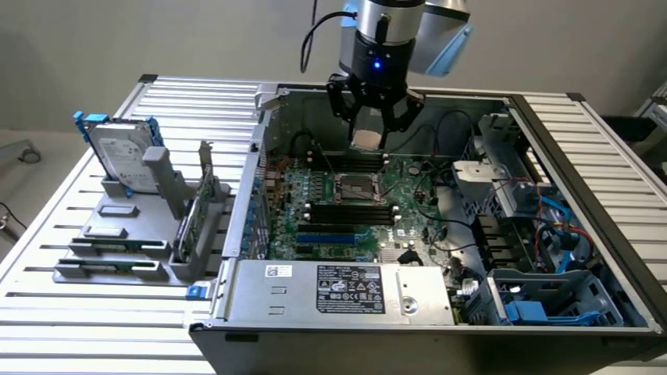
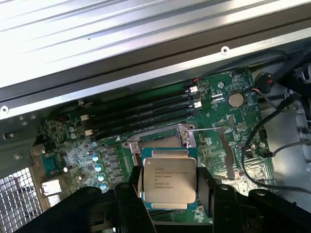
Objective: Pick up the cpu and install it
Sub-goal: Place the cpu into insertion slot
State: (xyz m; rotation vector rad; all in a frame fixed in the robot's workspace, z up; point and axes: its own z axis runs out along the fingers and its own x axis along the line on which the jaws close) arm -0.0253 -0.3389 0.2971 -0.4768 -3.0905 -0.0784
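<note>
Hanging upright, tool (image 1: 371, 131) apparently clamping cpu (image 2: 168, 178)

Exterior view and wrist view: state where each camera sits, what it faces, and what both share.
Exterior view: off the arm, raised, looking down into the open computer case; the arm and gripper show, holding the cpu.
Wrist view: on the wrist, looking past the gripper at the motherboard.
Shared: gripper, cpu, motherboard, socket.
</note>
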